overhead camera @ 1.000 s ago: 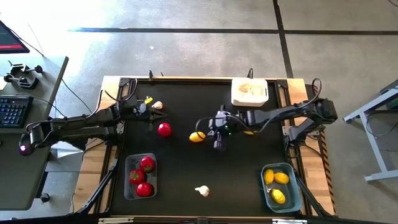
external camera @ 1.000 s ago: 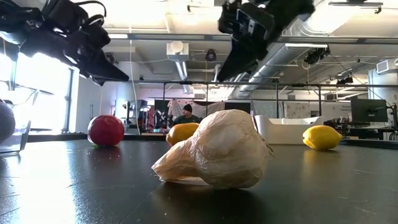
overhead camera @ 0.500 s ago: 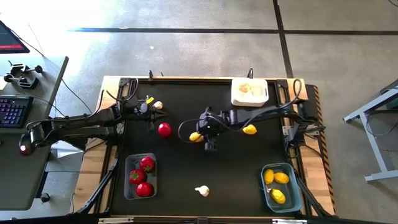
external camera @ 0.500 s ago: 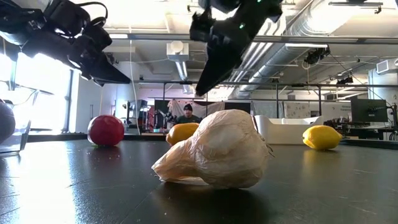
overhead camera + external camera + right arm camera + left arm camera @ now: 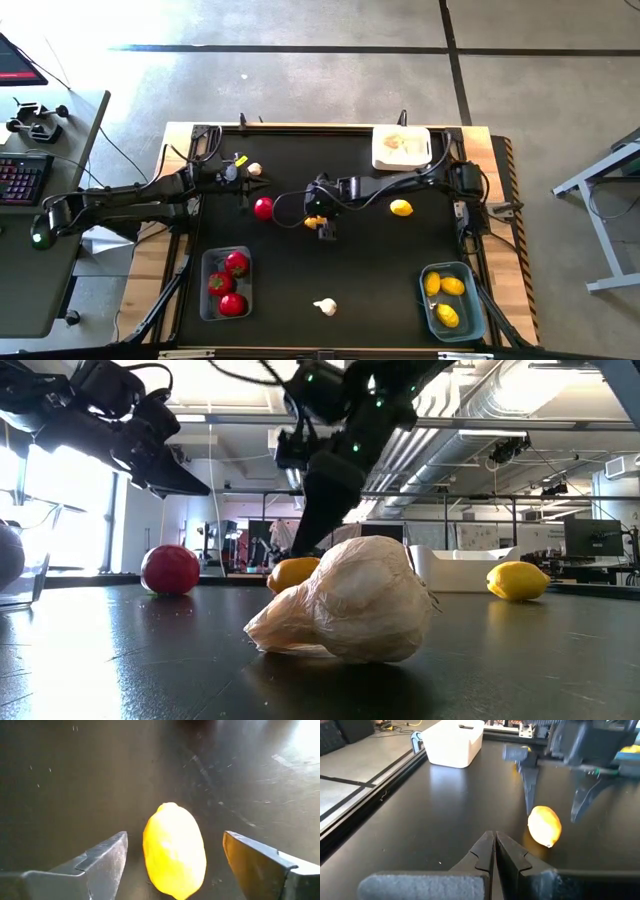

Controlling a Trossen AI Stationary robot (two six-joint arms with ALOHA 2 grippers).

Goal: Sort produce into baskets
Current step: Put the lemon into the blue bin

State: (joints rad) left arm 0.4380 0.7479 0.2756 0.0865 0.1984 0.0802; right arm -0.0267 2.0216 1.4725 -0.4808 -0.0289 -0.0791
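Observation:
A yellow lemon-like piece (image 5: 174, 851) lies on the black table (image 5: 370, 270) left of centre. My right gripper (image 5: 174, 855) is open above it, one finger on either side and a gap on both sides; in the high view that gripper (image 5: 321, 226) covers part of the piece (image 5: 311, 221). My left gripper (image 5: 243, 192) hangs shut and empty above the table's far left, next to a red piece (image 5: 264, 208). Loose on the table are another yellow piece (image 5: 401, 208), a garlic bulb (image 5: 325, 307) near the front and a garlic bulb (image 5: 254, 169) at the far left.
A clear basket (image 5: 207, 285) with three red pieces stands at the front left. A blue-grey basket (image 5: 466, 300) with yellow pieces is at the front right. At the far edge is a white basket (image 5: 402, 160) with pale pieces. A garlic bulb lies between the two front baskets.
My right gripper has travelled toward the table's left edge and come down over the yellow piece, and it has opened, so that its fingers now stand on either side of it. The produce has stayed where it was.

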